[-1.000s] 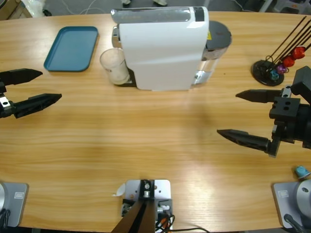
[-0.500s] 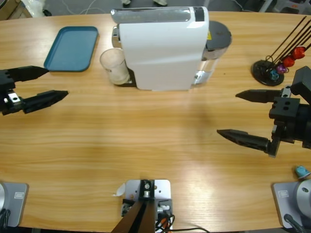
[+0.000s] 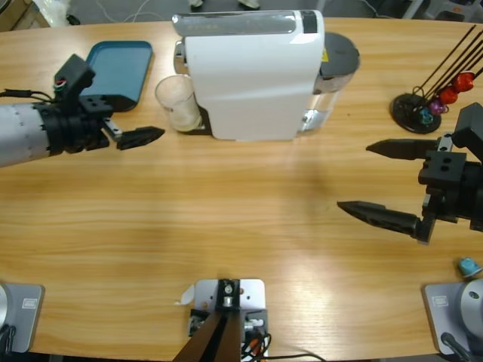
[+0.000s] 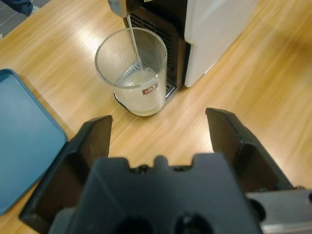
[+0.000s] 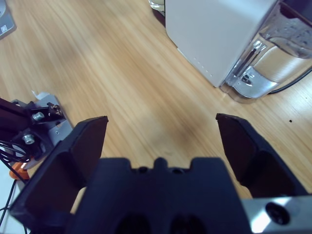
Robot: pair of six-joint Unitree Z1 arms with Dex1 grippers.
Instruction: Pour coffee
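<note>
A clear glass cup (image 3: 178, 101) (image 4: 131, 73) stands on the drip grate at the left end of the white coffee machine (image 3: 253, 75) (image 4: 219, 29) (image 5: 214, 34). It holds some pale, milky liquid, and a thin pale line runs from the spout down into it. My left gripper (image 3: 143, 130) (image 4: 161, 116) is open, a short way in front of the cup and pointing at it, touching nothing. Far to the right, my right gripper (image 3: 353, 176) (image 5: 162, 120) hangs open over bare table, nothing between its jaws.
A blue tray (image 3: 111, 74) (image 4: 22, 131) lies left of the cup, beside the left arm. The machine's water tank (image 3: 336, 64) (image 5: 278, 63) sits at its right end. A capsule stand (image 3: 423, 105) with coloured capsules is at the far right; a blue capsule (image 3: 468, 265) lies near the front right corner.
The left arm has swung in from the left edge toward the machine, bringing its gripper close to the cup. The right arm has not moved.
</note>
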